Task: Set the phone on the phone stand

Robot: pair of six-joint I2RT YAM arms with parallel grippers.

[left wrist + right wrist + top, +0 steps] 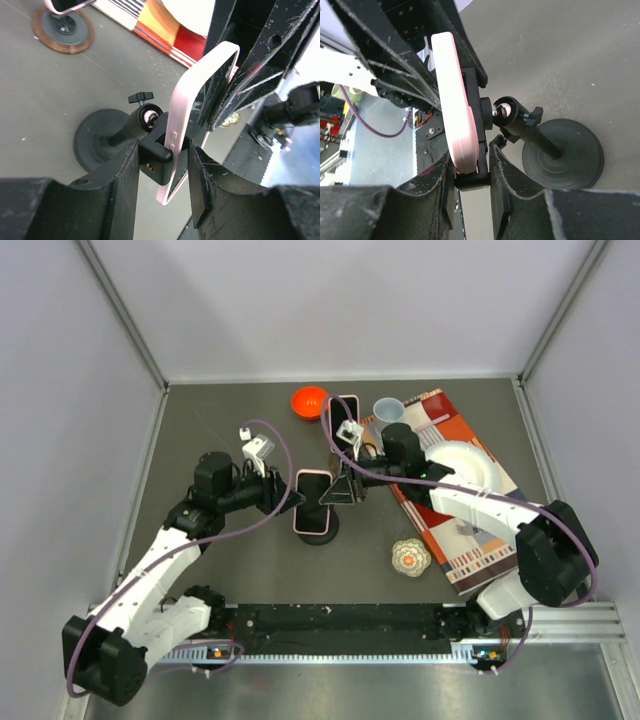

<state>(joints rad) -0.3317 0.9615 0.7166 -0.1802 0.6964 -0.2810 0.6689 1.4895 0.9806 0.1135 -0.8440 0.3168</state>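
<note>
Right gripper [470, 157] was clamped on the lower end of the pink-cased phone [452, 100] and the black cradle [470, 180] behind it, one finger against the case and the other against the cradle. Opposite it, the left gripper [163, 155] straddled the same phone and cradle, but I could not tell whether its fingers pressed or only bracketed them.

So the phone lay tilted face up between the two grippers, its back against the cradle of the phone stand [540, 137]. The stand's round base [565, 152] sat on the table just beyond the right fingers. I could not make out whether the phone was fully seated.

It looked to me a light, stiff slab with slick, breakable glass on the face, and the case rim seemed to offer better purchase. I would hold it by the long edges, clear of the side buttons [173, 140]. The ball joint [502, 111] might swivel under a hard push.
</note>
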